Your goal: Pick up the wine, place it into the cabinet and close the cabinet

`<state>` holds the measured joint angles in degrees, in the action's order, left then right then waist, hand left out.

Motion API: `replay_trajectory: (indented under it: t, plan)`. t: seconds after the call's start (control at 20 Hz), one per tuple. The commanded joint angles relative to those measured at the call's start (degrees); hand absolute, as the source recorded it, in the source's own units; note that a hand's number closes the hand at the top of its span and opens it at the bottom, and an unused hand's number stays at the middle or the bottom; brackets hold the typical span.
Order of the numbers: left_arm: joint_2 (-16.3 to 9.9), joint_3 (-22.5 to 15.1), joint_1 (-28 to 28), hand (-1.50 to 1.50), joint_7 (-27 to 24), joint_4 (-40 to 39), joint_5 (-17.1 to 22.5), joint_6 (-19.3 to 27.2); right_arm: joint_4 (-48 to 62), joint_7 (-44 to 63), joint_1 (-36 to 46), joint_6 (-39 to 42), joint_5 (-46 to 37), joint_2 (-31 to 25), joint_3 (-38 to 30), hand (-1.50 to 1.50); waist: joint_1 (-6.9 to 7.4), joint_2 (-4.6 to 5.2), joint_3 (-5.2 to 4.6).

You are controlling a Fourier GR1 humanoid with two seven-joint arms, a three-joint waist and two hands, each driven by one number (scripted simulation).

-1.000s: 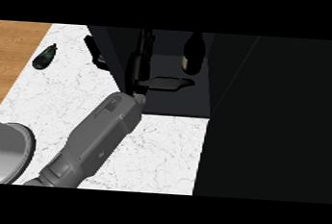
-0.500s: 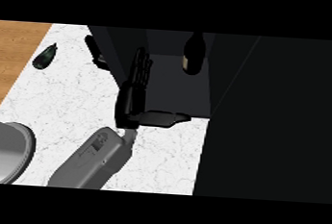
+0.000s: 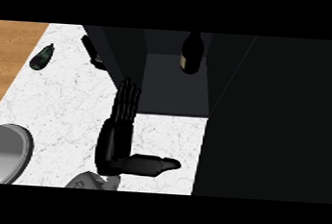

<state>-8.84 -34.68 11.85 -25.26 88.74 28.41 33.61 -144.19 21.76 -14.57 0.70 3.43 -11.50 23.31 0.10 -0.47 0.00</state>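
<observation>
We see the left hand drawn back toward the lower edge since half a second ago, fingers straight, thumb out, holding nothing. Its fingertips reach the cabinet at the left door's edge. The wine stands deep inside the cabinet. Left of the cabinet lies a dark bottle on the counter.

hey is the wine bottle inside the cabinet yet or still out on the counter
Inside. The wine bottle stands in the dark cabinet opening, behind the counter edge. No hand holds it; the one hand in view is open, fingers straight.
</observation>
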Motion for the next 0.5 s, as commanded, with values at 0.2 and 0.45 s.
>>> replay_trajectory:
  t: [0.2,0.45]
  plan:
    - [-4.54,-2.02,-9.56,-1.5,-0.19,11.07,-2.41,1.69,-10.35,7.33,-1.28,8.71,3.56,-8.5,8.06,1.5,0.17,-0.01,-0.03]
    - [-12.0,2.18,-17.3,-1.5,-2.69,15.89,0.91,-4.42,-12.02,9.65,-1.52,9.31,2.28,-7.19,17.96,1.5,0.21,-0.1,-0.14]
